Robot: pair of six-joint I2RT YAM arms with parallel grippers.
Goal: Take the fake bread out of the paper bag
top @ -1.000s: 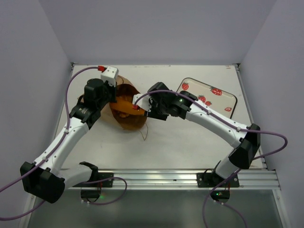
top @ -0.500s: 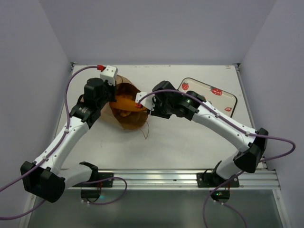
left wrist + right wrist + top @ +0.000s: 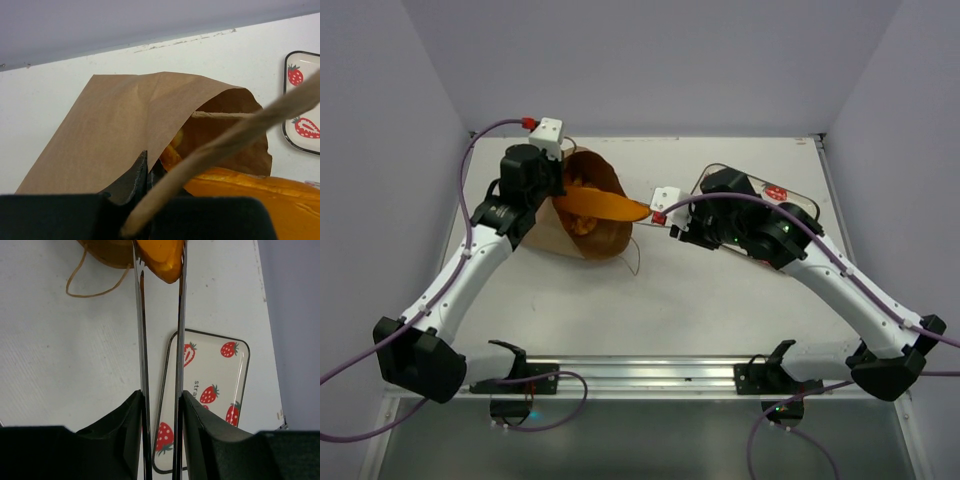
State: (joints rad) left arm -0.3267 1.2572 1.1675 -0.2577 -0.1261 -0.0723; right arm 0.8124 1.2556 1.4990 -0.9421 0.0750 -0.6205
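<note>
Left jaws pinched together on the paper bag (image 3: 115, 130) rim, bag at 10 o'clock on the bench (image 3: 720, 300). Right jaws squeeze the tongs (image 3: 141, 340) — tips clamped on the baguette (image 3: 605, 204) end — and it pokes out of the bag's mouth, pointing 3 o'clock toward the strawberry tray (image 3: 215, 370).

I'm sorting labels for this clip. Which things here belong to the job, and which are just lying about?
In the job:
paper bag, pinched by left gripper
baguette
tongs in right gripper, clamping the baguette

Lying about:
strawberry tray
</note>
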